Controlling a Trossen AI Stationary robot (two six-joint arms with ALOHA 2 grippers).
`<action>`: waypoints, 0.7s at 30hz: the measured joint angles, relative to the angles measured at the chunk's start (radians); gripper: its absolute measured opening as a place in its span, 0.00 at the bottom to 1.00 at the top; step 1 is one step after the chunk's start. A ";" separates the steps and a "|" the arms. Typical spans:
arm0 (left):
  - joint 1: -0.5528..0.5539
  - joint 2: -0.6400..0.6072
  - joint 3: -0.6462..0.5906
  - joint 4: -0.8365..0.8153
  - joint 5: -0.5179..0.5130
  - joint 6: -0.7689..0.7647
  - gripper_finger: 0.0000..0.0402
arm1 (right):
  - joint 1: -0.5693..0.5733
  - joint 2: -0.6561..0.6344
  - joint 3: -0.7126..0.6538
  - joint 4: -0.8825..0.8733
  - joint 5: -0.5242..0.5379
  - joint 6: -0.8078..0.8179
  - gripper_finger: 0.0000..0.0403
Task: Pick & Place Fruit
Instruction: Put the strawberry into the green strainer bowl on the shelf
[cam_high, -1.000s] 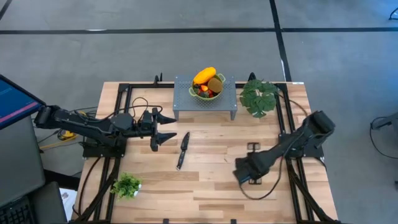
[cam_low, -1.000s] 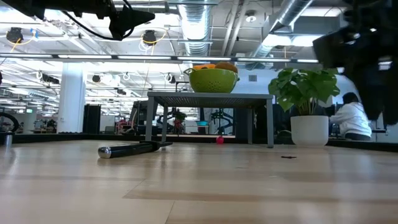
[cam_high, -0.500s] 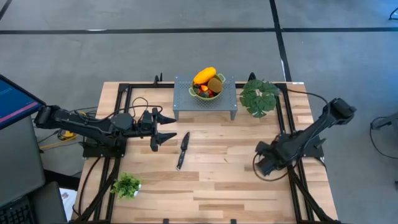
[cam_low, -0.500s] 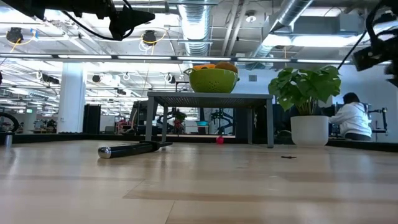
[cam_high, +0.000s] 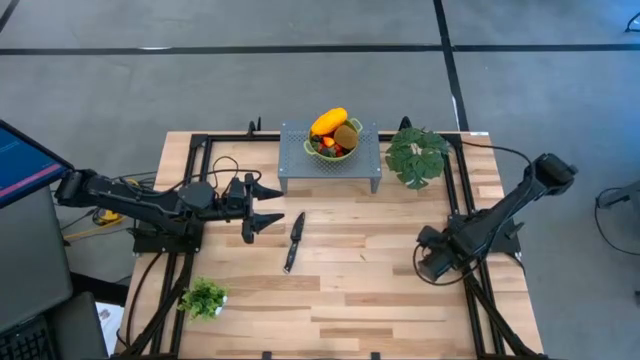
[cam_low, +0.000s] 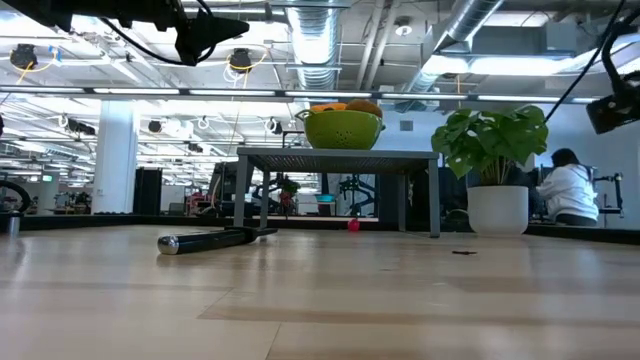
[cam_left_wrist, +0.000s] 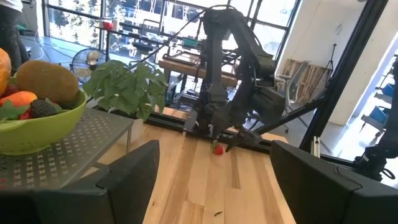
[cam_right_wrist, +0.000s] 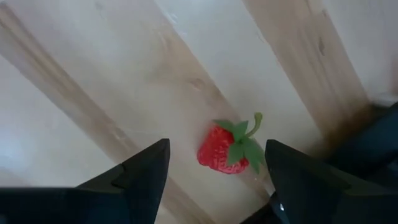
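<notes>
- Bench: light wooden planks, with a dark frame along both sides.
- Grey perforated stand: at the far middle of the bench; on it a green bowl holding a yellow-orange fruit, a brown kiwi and small red pieces.
- Left tool: raised above the bench left of the stand, fingers spread wide, holding nothing.
- Right tool: low over the bench's right side near the frame rail, fingers spread wide, empty, pointing down at the strawberry.
- Leafy plant: just right of the stand.
- Knife: lying flat on the bench, near the left tool.
- Strawberry: red with green leaves, lying on the bench between the right tool's fingers, touching neither.
</notes>
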 joint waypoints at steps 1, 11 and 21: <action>0.000 0.000 0.000 0.000 0.000 0.000 0.74 | -0.009 0.015 0.000 0.000 -0.009 0.000 0.65; 0.000 0.000 0.000 0.000 0.000 -0.001 0.74 | -0.129 0.198 0.000 0.034 -0.122 -0.127 0.65; 0.000 0.000 0.000 -0.003 0.000 -0.001 0.74 | -0.134 0.217 0.002 0.067 -0.152 -0.150 0.60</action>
